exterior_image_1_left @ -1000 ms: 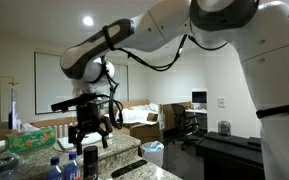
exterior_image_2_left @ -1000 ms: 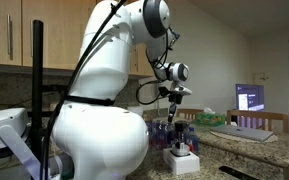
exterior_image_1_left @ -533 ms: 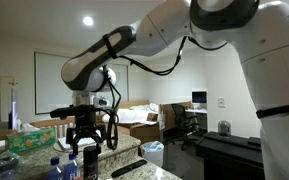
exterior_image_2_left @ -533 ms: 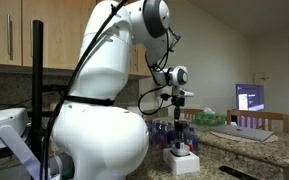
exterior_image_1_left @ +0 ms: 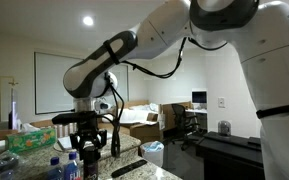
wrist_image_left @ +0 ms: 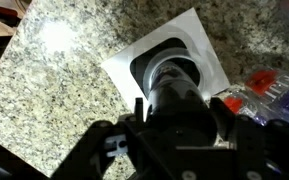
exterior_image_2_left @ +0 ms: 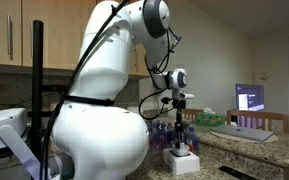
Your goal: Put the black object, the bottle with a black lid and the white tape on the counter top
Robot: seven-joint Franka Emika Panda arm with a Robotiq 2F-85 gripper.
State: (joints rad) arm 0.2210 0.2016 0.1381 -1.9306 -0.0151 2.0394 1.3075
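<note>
In the wrist view my gripper [wrist_image_left: 176, 105] is closing on the bottle with a black lid [wrist_image_left: 174, 75], a dark grey cylinder that points down at the speckled granite counter top [wrist_image_left: 54, 90]. Right under the bottle lies a white square piece [wrist_image_left: 199, 35] with a dark oval on it. In both exterior views the gripper [exterior_image_1_left: 91, 148] [exterior_image_2_left: 179, 118] hangs low over the counter, just above a white block [exterior_image_2_left: 182, 160]. I cannot make out the black object or the white tape for certain.
Several blue-capped clear bottles [exterior_image_1_left: 56, 168] [exterior_image_2_left: 164, 132] stand close beside the gripper. A wrapped item with a red label [wrist_image_left: 259, 85] lies to the right of the white piece. A white desk with a monitor [exterior_image_1_left: 224, 150] stands beyond the counter.
The gripper has moved down towards the counter and a little sideways, closer to the white block. The bottles have not moved.
</note>
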